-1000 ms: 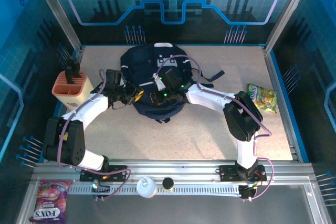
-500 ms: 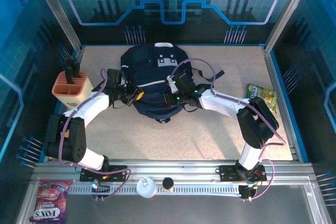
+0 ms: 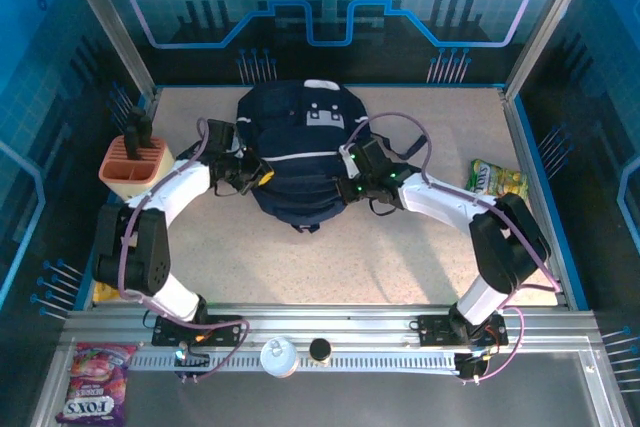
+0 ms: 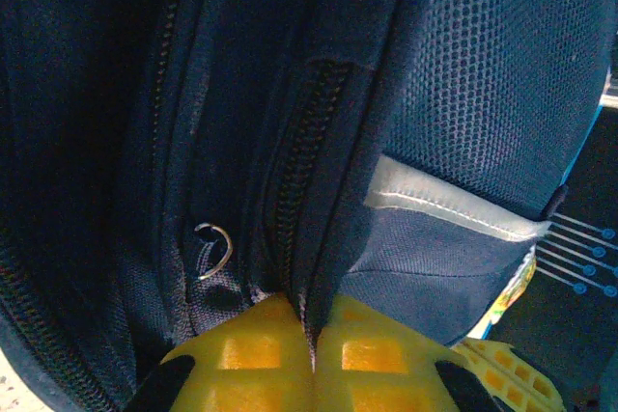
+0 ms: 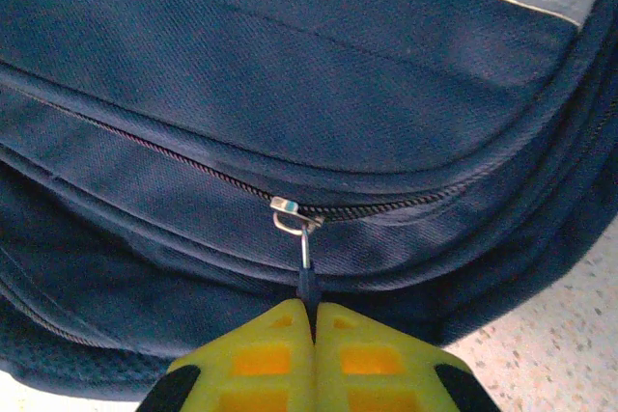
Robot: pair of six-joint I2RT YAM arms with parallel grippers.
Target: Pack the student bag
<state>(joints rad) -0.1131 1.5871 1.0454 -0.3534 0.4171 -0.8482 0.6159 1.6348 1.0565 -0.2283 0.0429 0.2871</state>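
My gridded yellow left fingers (image 4: 241,359) pinch a fold of the woven navy student bag (image 3: 300,152), right fingers (image 5: 256,359) its slim zipper pull (image 5: 307,285).

One student bag (image 3: 300,137). One peach slotted holder (image 3: 135,172). Three snack packs: one green-yellow packet (image 3: 500,185), one pink candy bag (image 3: 95,397) and one yellow bag partly hidden by the left arm. Two hands: the left hand (image 3: 263,177) and the right hand (image 3: 345,189).
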